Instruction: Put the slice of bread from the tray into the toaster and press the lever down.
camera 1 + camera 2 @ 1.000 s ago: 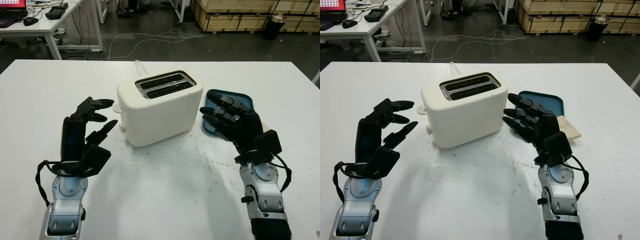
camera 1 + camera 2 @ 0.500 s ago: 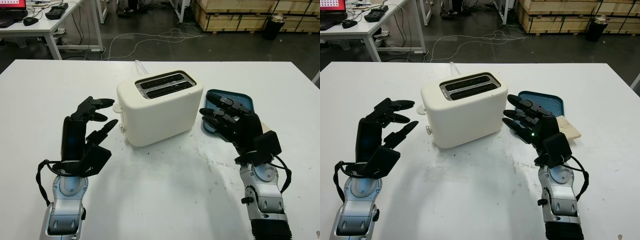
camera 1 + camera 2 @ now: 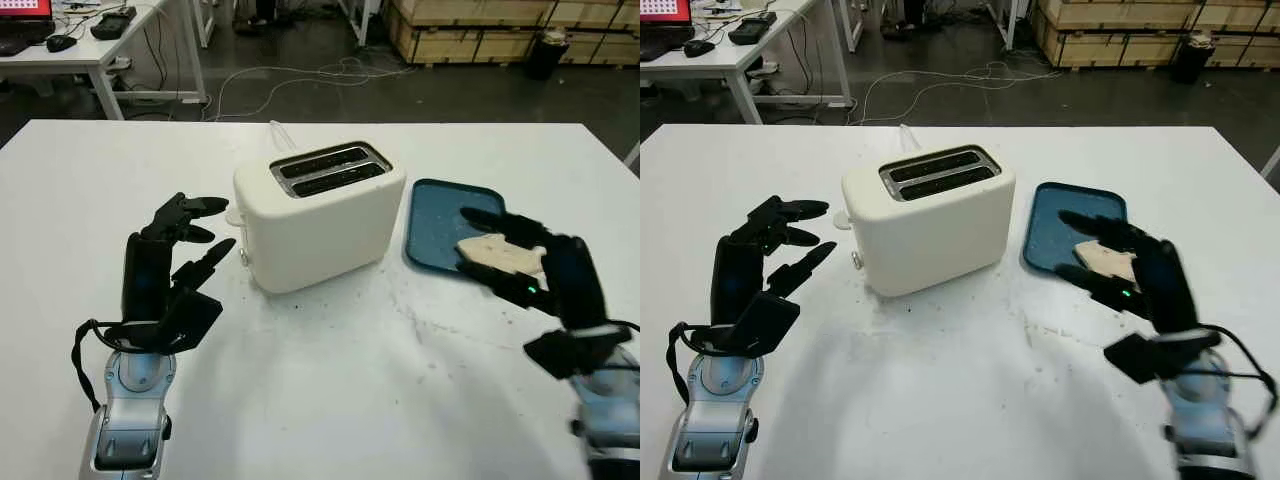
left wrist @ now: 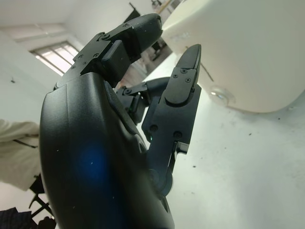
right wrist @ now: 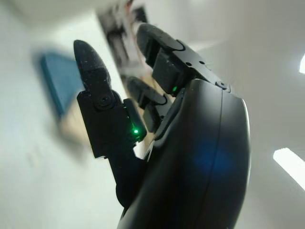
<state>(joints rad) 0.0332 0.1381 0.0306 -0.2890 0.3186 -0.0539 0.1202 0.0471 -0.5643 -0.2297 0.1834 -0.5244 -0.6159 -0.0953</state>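
A cream two-slot toaster [image 3: 320, 215] stands mid-table, its slots [image 3: 328, 168] empty and its lever [image 3: 842, 218] on the end facing my left hand. To its right lies a blue tray [image 3: 432, 222]. A pale slice of bread [image 3: 1102, 260] lies at the tray's near right edge. My right hand [image 3: 480, 240] hovers over the bread, open, with its fingers pointing toward the toaster; I cannot tell whether it touches the slice. My left hand [image 3: 195, 235] is raised just left of the toaster's lever end, open and holding nothing. The left wrist view has the toaster's side [image 4: 248, 52] close by.
The white table [image 3: 330, 380] has free room in front of the toaster and to the far left. A white power cord [image 3: 280, 133] runs off the back edge behind the toaster. Beyond the table are floor cables, a desk at back left and wooden crates.
My right hand has swung right, from beside the toaster's right end to above the bread at the tray's edge. The left hand, toaster and tray have stayed put.
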